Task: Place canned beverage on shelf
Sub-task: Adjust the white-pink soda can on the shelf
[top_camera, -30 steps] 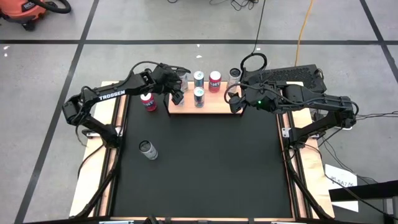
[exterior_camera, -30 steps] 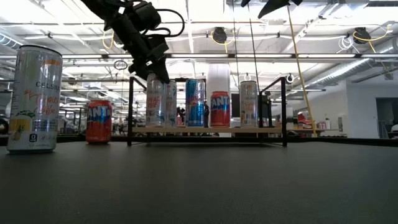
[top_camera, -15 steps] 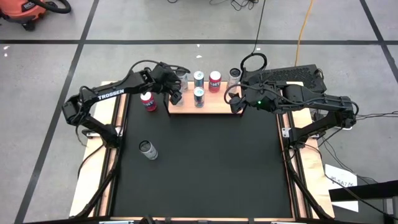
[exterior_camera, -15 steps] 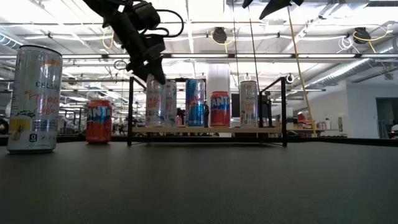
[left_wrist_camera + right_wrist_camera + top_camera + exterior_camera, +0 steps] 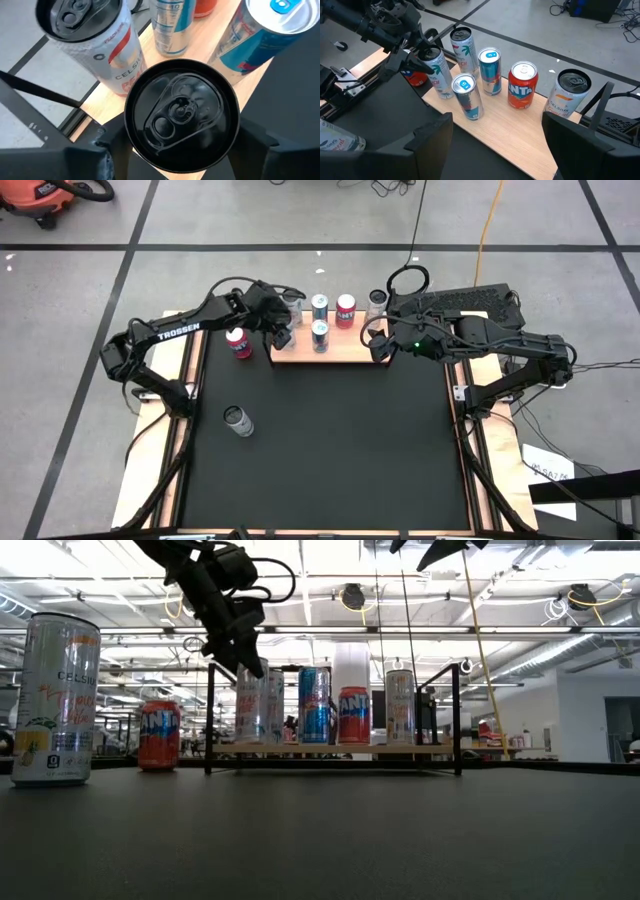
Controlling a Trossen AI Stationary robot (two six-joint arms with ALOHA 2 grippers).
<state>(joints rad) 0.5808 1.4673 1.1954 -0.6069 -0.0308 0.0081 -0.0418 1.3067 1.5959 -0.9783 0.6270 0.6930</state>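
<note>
The shelf [image 5: 345, 352] is a light wooden board with black end posts at the table's far edge. Several cans stand upright on it. My left gripper [image 5: 280, 330] hangs over its left end, pointing down and open. Its fingers stand on either side of the top of a white black-topped can [image 5: 180, 112], which rests on its base on the board [image 5: 250, 700]. I see no touch. My right gripper [image 5: 500, 145] is open and empty, just off the shelf's right end [image 5: 378, 345].
A red Fanta can [image 5: 238, 343] stands on the black table just left of the shelf. A white Celsius can [image 5: 237, 420] stands at the near left. On the shelf are a palm-print can [image 5: 460, 47], two blue cans [image 5: 490, 70], a Fanta [image 5: 522, 90] and a Celsius [image 5: 567, 95].
My left gripper has drifted a little toward the table's left edge above the black-topped can. The can has stayed upright in its place on the shelf.
</note>
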